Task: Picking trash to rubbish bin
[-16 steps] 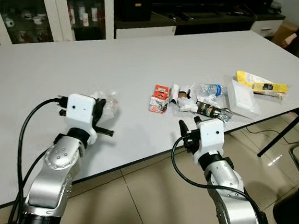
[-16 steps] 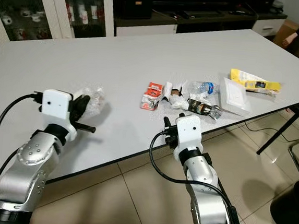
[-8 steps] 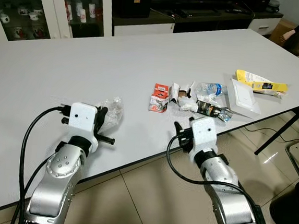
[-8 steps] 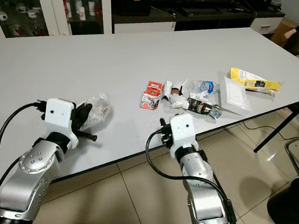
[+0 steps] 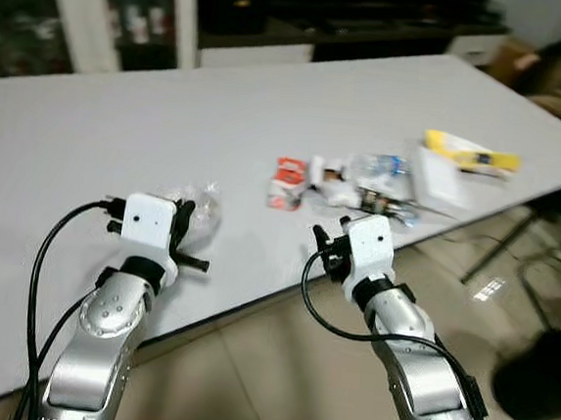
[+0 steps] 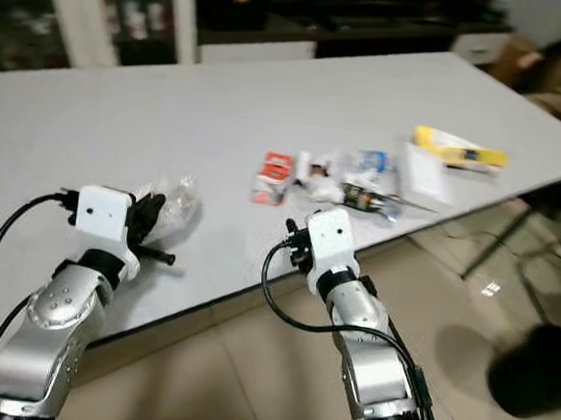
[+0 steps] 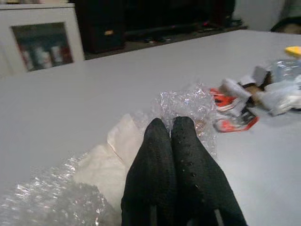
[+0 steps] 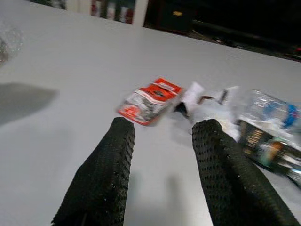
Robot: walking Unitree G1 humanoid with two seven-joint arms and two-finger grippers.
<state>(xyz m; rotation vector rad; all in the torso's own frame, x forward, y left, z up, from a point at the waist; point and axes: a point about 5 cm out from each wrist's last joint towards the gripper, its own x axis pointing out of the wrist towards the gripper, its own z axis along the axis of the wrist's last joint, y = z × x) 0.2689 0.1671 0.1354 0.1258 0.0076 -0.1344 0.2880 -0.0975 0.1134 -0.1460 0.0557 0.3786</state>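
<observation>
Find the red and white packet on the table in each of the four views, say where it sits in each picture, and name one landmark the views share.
Left eye view: red and white packet, centre, left end of the litter heap.
Right eye view: packet, just left of centre.
Left wrist view, right of the shut black fingers.
Right wrist view, beyond the open fingers.
Shared landmark: the crumpled white wrapper beside it.

No text, brand, number or sign can be read. The red and white wrapper, at the centre of the right wrist view, carries printing too blurred to make out. The label on the plastic bottle, at the right edge of that view, is also illegible. The yellow packet, at the upper right of the left eye view, shows dark marks that cannot be read.
</observation>
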